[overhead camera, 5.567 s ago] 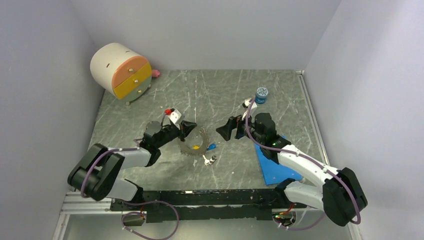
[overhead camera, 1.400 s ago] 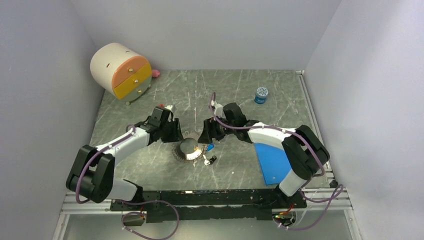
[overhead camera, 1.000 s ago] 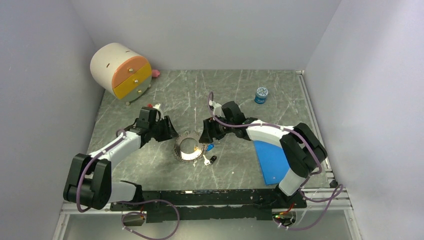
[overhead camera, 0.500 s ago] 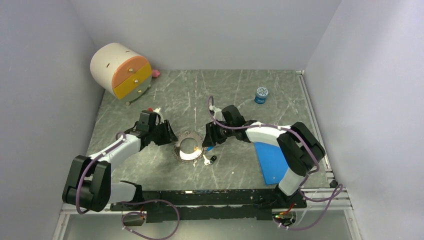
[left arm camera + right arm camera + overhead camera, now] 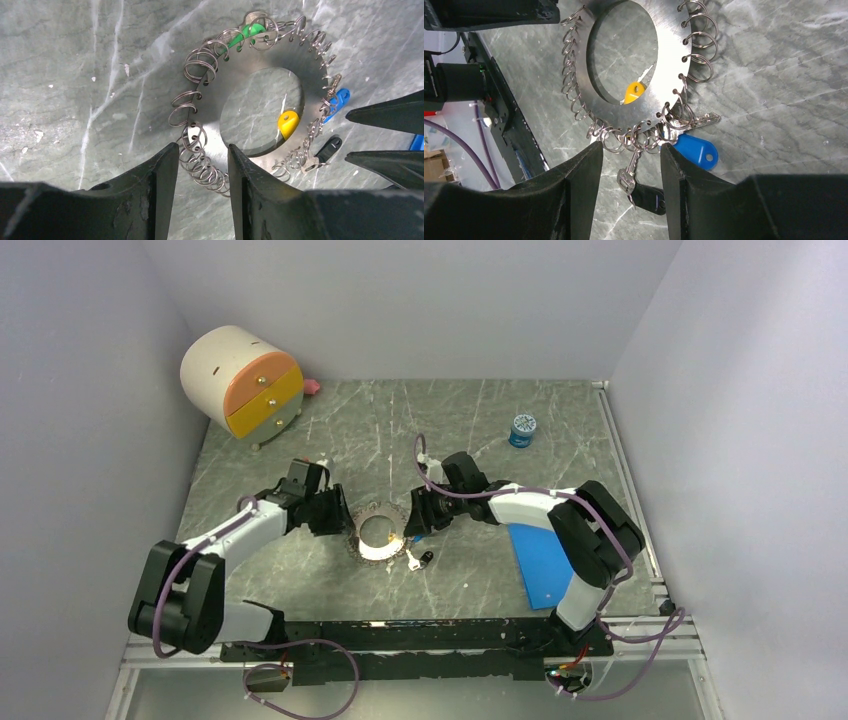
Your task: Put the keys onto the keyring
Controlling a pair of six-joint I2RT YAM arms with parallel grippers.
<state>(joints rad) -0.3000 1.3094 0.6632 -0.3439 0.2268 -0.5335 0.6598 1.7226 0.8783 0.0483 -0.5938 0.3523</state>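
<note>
**Keyring point(image 5: 378, 532) lying flat on the marbled table point(image 5: 470, 415), flanked by both claws**
The left gripper point(image 5: 202, 149) and right gripper point(image 5: 630, 147) are seen with jaws apart astride opposite rim coils, nothing clamped. The disc is judged stiff, thin and slippery, best pinched at its rim. The blue key point(image 5: 694, 150) and black key point(image 5: 650, 198) are judged light and loose.

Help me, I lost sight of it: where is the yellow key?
Left wrist view: the yellow key sits inside the ring's centre hole, at its right edge; the blue key lies just outside the ring.
</note>
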